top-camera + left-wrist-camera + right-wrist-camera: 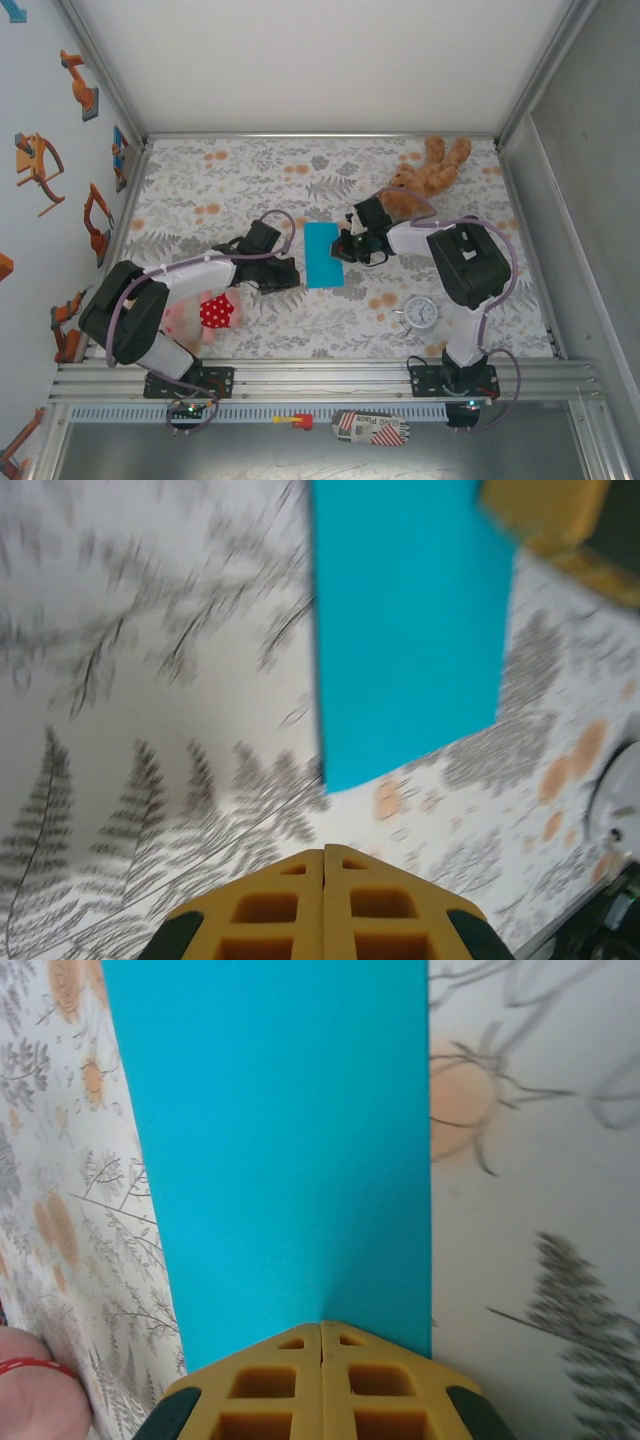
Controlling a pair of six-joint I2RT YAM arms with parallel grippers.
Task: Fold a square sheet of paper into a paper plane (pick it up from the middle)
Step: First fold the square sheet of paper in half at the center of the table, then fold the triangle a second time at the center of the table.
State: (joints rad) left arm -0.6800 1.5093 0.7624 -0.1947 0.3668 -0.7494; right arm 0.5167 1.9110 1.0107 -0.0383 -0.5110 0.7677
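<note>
The square sheet of paper (322, 254) lies flat mid-table as a turquoise upright rectangle, narrower than it is tall. My left gripper (290, 275) is shut just left of the sheet's near corner, apart from it. From the left wrist, the paper (410, 620) lies ahead of the closed left gripper (324, 852). My right gripper (345, 245) is shut at the sheet's right edge. From the right wrist, the closed right gripper (321, 1324) rests its tip on the paper (280, 1140), with nothing visibly between the pads.
A brown teddy bear (425, 175) lies at the back right behind the right arm. A small round white clock (421, 312) sits front right. A pink toy with a red dotted patch (215, 312) lies front left by the left arm. Walls enclose the floral table.
</note>
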